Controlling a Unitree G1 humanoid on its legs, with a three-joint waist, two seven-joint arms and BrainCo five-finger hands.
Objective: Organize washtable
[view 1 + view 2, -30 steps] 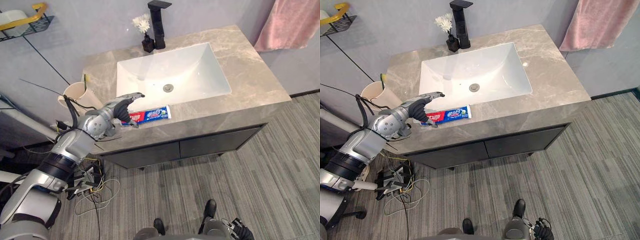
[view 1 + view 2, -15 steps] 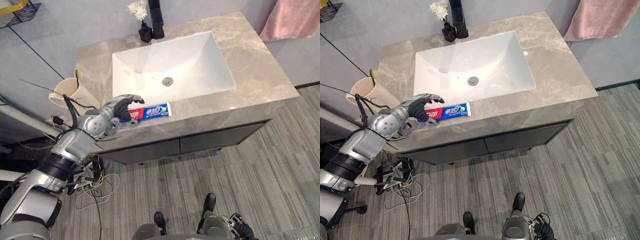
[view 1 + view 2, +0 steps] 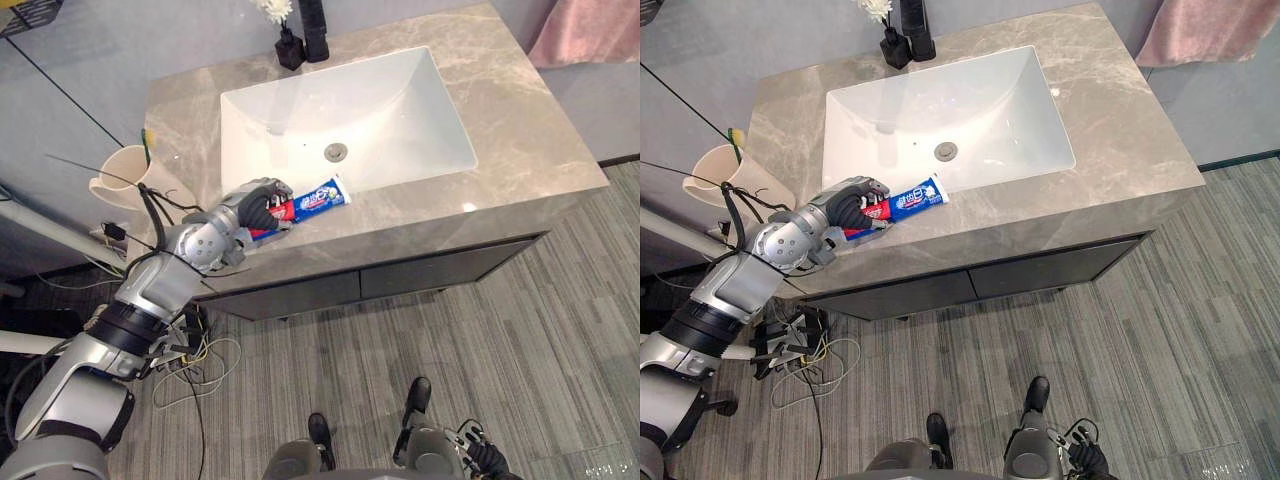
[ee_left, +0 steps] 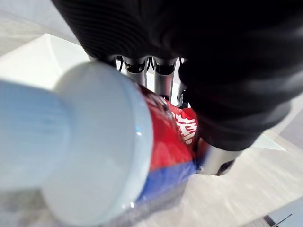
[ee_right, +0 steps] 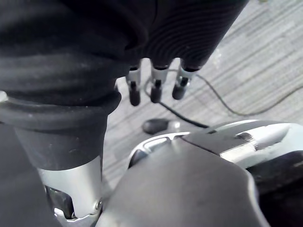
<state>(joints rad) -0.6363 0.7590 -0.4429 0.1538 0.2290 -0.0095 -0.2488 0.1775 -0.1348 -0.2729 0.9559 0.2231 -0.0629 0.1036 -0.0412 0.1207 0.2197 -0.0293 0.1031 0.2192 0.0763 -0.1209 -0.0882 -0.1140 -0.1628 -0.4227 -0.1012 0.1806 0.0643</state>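
The toothpaste tube (image 3: 318,198) was red, blue and white. It was at the front of the tabletop (image 3: 520,150), just beside the front rim of the white sink (image 3: 350,110). It was tilted, with its far end pointing toward the sink. I could not tell if it touched the tabletop.

The left hand (image 3: 255,208) held the tube, with its fingers (image 4: 163,80) and thumb curled round the red end. In the left wrist view the tube's white cap (image 4: 99,142) was very close.

Off to the robot's left of the hand, on the end of the tabletop, was a pale cup (image 3: 125,175) with a toothbrush (image 3: 147,140) in it. At the back of the tabletop, behind the sink, stood a black tap (image 3: 312,15). Just beside the tap was a small dark vase (image 3: 290,48) with white flowers (image 3: 272,8).

A pink towel (image 3: 590,30) hung on the wall to the right.

The right hand (image 5: 156,80) hung over the grey floor (image 3: 500,330). Its fingers were loose and held nothing.
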